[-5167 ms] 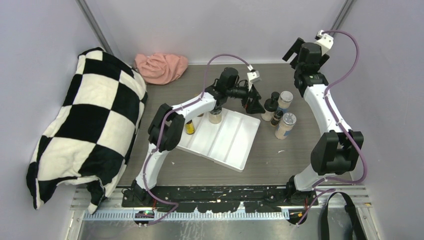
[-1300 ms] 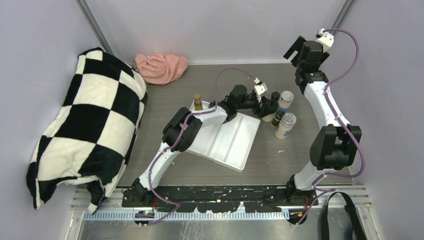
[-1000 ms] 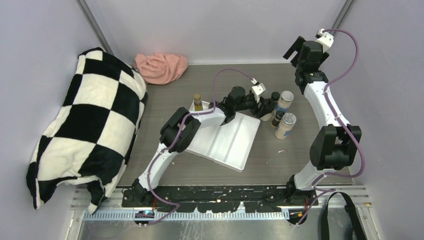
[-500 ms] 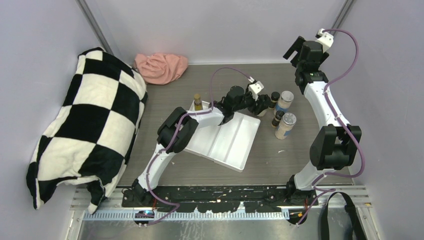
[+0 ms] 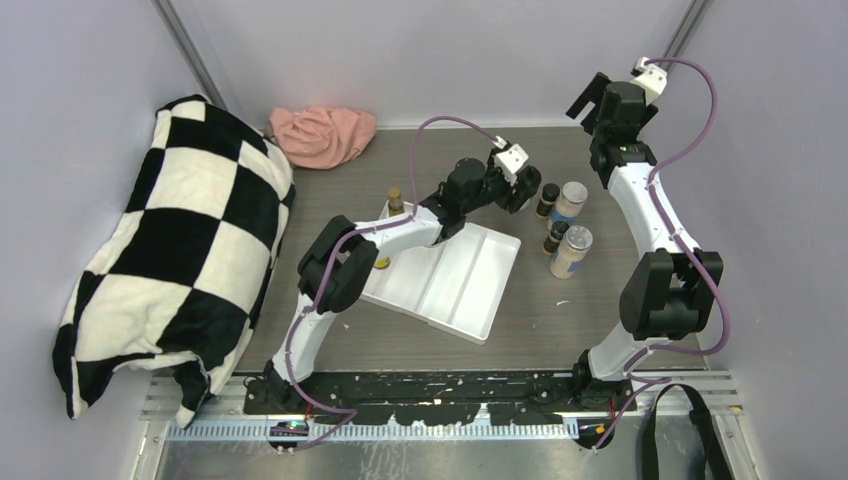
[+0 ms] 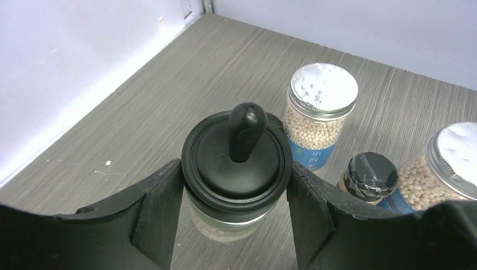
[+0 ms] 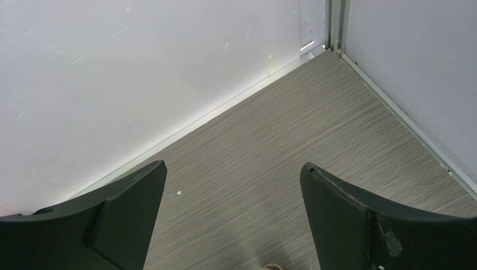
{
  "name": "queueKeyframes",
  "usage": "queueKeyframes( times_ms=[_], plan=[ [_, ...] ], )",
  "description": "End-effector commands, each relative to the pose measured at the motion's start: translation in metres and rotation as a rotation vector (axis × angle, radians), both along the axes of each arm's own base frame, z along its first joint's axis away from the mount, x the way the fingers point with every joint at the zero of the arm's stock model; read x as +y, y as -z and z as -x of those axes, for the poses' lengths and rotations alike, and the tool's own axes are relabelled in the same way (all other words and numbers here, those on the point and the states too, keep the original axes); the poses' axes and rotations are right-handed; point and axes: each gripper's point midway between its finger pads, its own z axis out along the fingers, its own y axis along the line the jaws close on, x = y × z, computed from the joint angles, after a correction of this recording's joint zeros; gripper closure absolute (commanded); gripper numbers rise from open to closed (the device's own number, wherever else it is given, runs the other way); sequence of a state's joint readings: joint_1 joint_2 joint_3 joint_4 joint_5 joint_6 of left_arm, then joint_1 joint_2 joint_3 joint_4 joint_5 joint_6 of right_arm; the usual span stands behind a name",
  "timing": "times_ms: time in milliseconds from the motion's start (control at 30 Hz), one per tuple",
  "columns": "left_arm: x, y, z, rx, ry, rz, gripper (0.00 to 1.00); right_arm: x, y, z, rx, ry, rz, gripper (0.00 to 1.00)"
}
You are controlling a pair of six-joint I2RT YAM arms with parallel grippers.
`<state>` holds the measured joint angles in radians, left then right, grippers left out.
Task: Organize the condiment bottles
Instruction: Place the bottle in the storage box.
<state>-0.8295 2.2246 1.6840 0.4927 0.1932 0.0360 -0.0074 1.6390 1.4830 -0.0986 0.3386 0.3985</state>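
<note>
Count time on the counter (image 5: 350, 190): two shakers (image 5: 572, 203) and two dark bottles (image 5: 547, 199), all just right of the tray (image 5: 450, 285). Two yellow bottles (image 5: 395, 201), one in the tray's far-left corner, one peeking out at its left edge. Just one black-lidded jar (image 6: 236, 154) in sight, and the left jaws are clamped on it, just beyond the tray's far-right corner. Half a second back it sat tight against the shakers; it's now drawn clear, baring the far dark bottle. Right jaws spread wide, empty, well beyond the tray, unmoved
</note>
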Motion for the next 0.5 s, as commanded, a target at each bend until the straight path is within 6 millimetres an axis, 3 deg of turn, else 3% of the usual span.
queueKeyframes(
  times_ms=[0,467],
  plan=[
    [0.016,-0.096,0.009,-0.154,-0.054,0.105,1.0,0.003,-0.031,0.009,-0.071,-0.003,-0.002,0.05],
    [0.059,-0.134,0.041,-0.16,-0.191,0.09,1.0,0.005,-0.043,0.032,-0.096,-0.005,-0.029,0.05]
  ],
)
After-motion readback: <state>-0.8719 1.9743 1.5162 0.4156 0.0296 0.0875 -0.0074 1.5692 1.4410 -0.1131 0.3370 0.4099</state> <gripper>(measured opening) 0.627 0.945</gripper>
